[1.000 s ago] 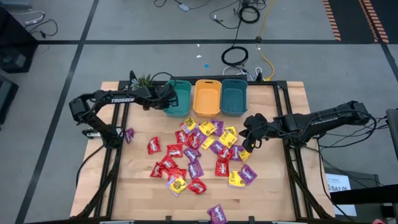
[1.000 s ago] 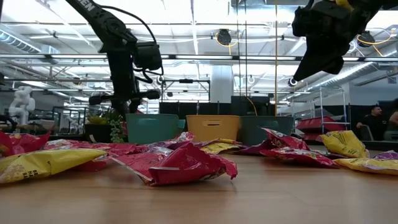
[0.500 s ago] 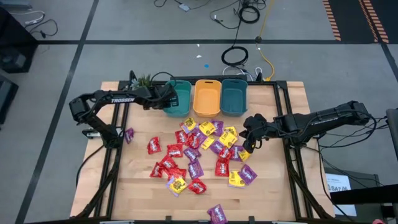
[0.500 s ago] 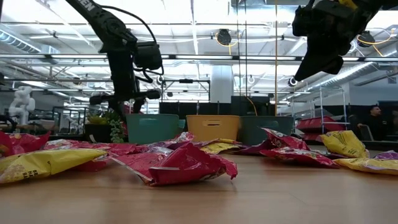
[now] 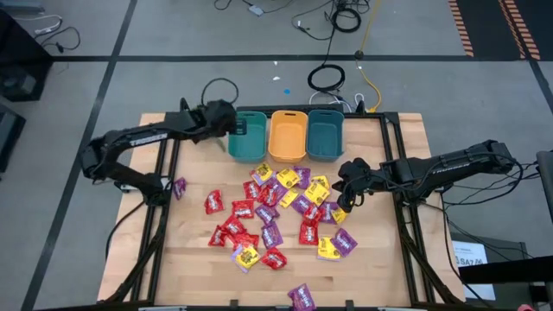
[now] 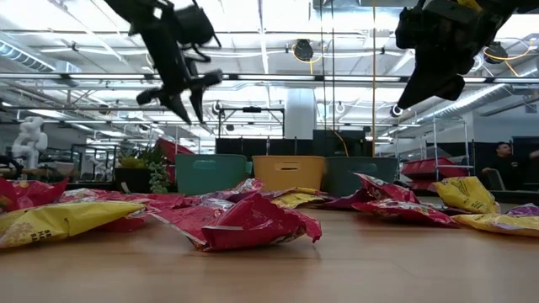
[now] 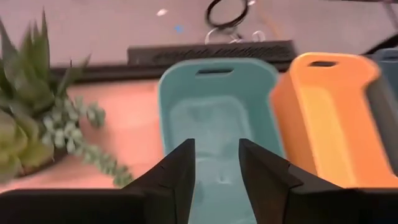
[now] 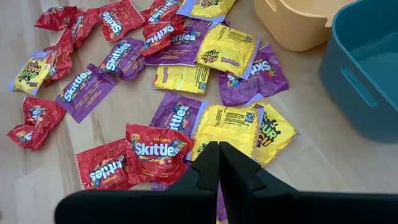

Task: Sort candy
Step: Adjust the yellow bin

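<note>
The candy (image 5: 281, 207) lies heaped in front of the orange bin (image 5: 289, 135). The right gripper (image 5: 346, 195) hovers over the heap's right edge — fingers pressed together, holding nothing — and should open before dropping on one packet. Farther back, the left gripper (image 5: 232, 127) hangs beside the teal bin (image 5: 250, 136), parted, empty.

High cam angled down, whole table (image 5: 194, 259). Low cam at tabletop, level, facing bins (image 6: 290, 173). Wrist cams close: left over teal bin (image 7: 214, 118), right over candy (image 8: 155, 149).
</note>
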Action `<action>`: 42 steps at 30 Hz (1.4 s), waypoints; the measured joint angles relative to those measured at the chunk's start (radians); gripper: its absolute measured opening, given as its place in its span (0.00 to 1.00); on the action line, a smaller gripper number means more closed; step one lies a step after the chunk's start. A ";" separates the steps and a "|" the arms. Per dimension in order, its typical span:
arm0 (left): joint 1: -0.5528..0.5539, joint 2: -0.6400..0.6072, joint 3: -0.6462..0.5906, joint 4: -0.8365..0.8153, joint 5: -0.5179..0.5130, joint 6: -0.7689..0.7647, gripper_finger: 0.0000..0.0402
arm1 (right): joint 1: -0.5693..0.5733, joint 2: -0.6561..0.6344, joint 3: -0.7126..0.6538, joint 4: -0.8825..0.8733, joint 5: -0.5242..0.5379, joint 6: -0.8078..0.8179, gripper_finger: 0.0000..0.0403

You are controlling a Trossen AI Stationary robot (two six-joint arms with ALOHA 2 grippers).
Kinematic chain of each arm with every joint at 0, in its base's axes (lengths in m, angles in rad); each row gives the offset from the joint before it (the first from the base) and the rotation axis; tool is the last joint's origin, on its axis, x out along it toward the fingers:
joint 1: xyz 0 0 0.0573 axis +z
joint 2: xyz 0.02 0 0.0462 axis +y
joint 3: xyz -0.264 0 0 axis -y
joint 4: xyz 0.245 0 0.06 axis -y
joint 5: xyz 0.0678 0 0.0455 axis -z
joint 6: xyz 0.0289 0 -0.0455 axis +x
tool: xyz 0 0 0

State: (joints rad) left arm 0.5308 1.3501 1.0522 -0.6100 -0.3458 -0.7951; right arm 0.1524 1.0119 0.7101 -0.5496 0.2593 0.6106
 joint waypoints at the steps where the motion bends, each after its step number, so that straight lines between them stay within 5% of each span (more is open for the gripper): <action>1: 0.000 -0.020 0.001 -0.001 0.000 0.027 0.33 | 0.000 0.000 0.000 0.001 0.000 0.000 0.00; 11: 0.000 -0.144 0.002 -0.009 0.000 0.389 0.33 | -0.074 0.000 0.006 0.222 0.005 -0.011 0.00; 17: -0.001 -0.149 0.002 -0.006 0.001 0.560 0.33 | -0.216 0.061 0.152 0.201 -0.002 -0.105 0.00; 30: 0.000 -0.147 0.002 -0.008 0.034 0.725 0.33 | -0.528 0.661 0.793 -0.201 -0.357 -0.390 0.00; 34: 0.010 -0.148 -0.014 0.012 0.048 0.737 0.33 | -0.588 0.806 0.942 -0.315 -0.371 -0.429 0.00; 42: 0.084 -0.150 -0.150 0.134 0.237 0.806 0.33 | -0.645 0.937 1.100 -0.448 -0.398 -0.485 0.00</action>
State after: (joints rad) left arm 0.6147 1.2005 0.9018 -0.4758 -0.1084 0.0110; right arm -0.4925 1.9489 1.8104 -0.9975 -0.1388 0.1258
